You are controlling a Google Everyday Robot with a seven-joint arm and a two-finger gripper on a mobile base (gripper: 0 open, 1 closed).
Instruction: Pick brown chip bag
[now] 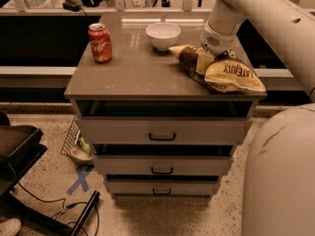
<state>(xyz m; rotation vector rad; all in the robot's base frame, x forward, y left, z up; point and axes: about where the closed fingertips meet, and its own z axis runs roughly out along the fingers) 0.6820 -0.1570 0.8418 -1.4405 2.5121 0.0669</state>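
The brown chip bag [221, 70] lies on the right side of the cabinet top [138, 75]. It is dark brown and crinkled, and its pale yellow "LATE JULY" panel faces the front right corner. My gripper [208, 57] comes down from the white arm [256, 14] and sits right at the bag's middle, against its upper back edge. The bag hides the gripper's tip.
A white bowl [163, 35] stands just left of the gripper at the back of the top. A red cola can [100, 43] stands upright at the back left. The cabinet has drawers [162, 132] below. A chair base [19, 151] and cables lie on the floor at left.
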